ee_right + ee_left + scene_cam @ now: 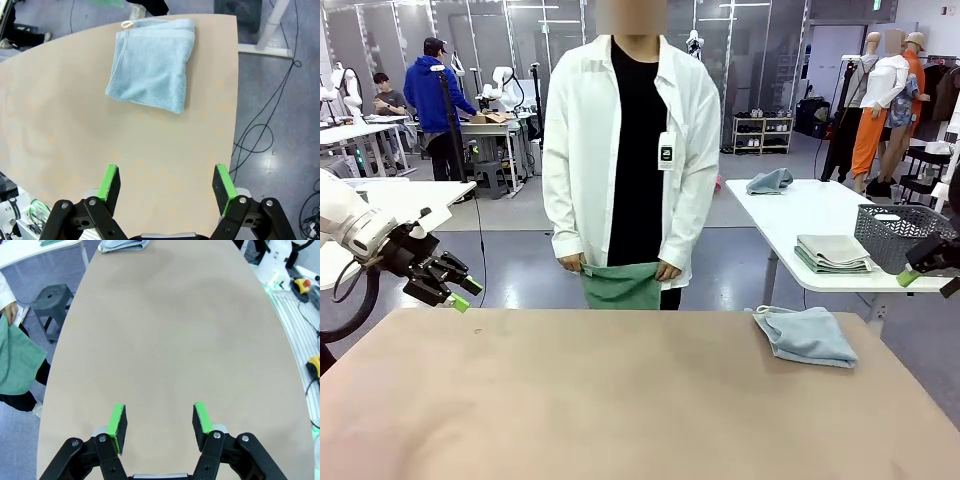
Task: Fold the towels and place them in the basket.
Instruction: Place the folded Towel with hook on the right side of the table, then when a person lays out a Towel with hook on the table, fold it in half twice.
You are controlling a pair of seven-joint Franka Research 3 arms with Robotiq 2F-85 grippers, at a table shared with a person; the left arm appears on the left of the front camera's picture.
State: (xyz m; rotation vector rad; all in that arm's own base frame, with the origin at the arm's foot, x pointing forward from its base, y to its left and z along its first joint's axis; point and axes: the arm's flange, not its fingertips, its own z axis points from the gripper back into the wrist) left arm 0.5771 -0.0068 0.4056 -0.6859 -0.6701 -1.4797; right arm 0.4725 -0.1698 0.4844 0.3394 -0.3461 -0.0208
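A pale blue-grey towel (807,335) (150,65) (124,245) lies folded on the tan table (620,400), near its far right edge, corner loop pointing to the far side. The mint green towel (620,286) (15,360) hangs from both of the person's hands (570,264) just beyond the far edge. My left gripper (466,294) (159,412) hovers open above the table's left end, nothing between its fingers. At the right edge my right gripper (920,275) (167,175) stands open over the table, short of the blue-grey towel. The basket is on the white side table.
A white side table (790,215) at the far right carries a grey mesh basket (903,235), a stack of folded towels (833,252) and a crumpled cloth (770,181). A grey stool (50,297) stands by the far edge. Cables (265,135) lie on the floor.
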